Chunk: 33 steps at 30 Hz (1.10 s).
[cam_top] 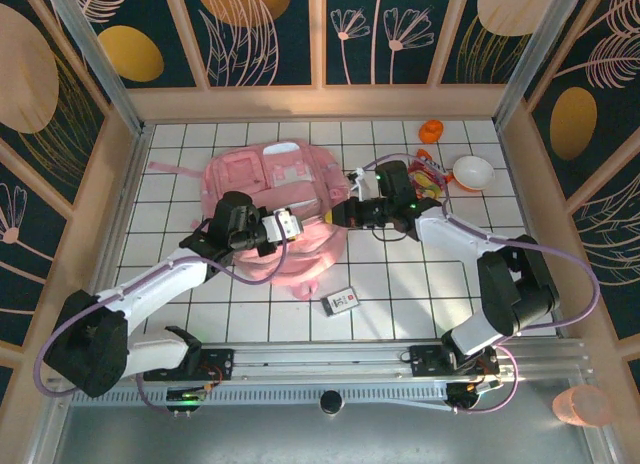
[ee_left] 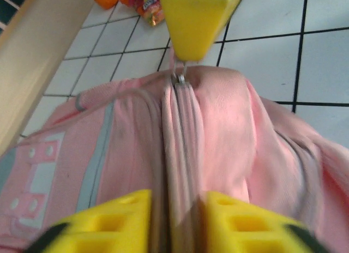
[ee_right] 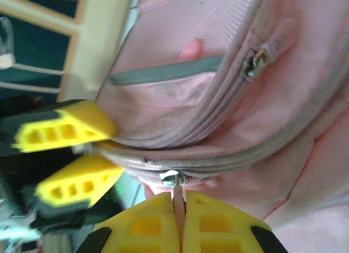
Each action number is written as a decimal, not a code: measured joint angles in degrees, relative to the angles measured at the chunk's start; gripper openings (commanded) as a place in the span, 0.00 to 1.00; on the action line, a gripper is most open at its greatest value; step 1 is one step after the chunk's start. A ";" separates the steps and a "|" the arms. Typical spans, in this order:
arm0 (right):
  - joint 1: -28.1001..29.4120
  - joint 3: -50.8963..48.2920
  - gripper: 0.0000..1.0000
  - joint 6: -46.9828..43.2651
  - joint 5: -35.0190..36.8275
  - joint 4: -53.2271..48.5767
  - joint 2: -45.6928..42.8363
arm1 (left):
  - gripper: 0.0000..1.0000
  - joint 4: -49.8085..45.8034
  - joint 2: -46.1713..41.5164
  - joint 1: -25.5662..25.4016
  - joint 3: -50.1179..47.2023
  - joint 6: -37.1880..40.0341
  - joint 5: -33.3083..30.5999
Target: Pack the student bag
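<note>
Both arms reach in over the middle of the tabletop [cam_top: 420, 284] and meet at the one student bag [cam_top: 270, 174], left of centre. The left gripper [ee_left: 175, 206] holds its jaws apart astride the zip seam [ee_left: 182, 133]. The right gripper [ee_right: 179, 209] pinches shut on the zip pull [ee_right: 173, 179]. One white bowl [cam_top: 473, 171], one small packet [cam_top: 341, 302].

Soft pink all over the student bag [cam_top: 275, 199], with grey trim, a pale patch [ee_left: 41, 182] and a pink zip pull [ee_right: 178, 197]. Bright yellow on the fingertips of the left gripper [ee_left: 177, 212] and the right gripper [ee_right: 179, 223]. White squares with black lines across the table [cam_top: 480, 284], plus an orange thing [cam_top: 431, 132] and a white bowl [cam_top: 473, 172] near its far right corner.
</note>
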 measured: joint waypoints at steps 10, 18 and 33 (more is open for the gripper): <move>3.45 0.15 0.00 -1.05 7.61 -2.86 -2.80 | 0.74 -3.32 1.53 0.48 5.01 -4.79 0.17; 6.21 0.37 0.00 -0.85 7.93 -2.67 -3.13 | 0.75 -6.34 7.67 0.57 13.18 -9.31 -4.63; 8.81 -7.41 0.00 4.00 7.67 7.65 -4.17 | 0.76 -18.86 19.34 0.72 25.49 -20.13 0.92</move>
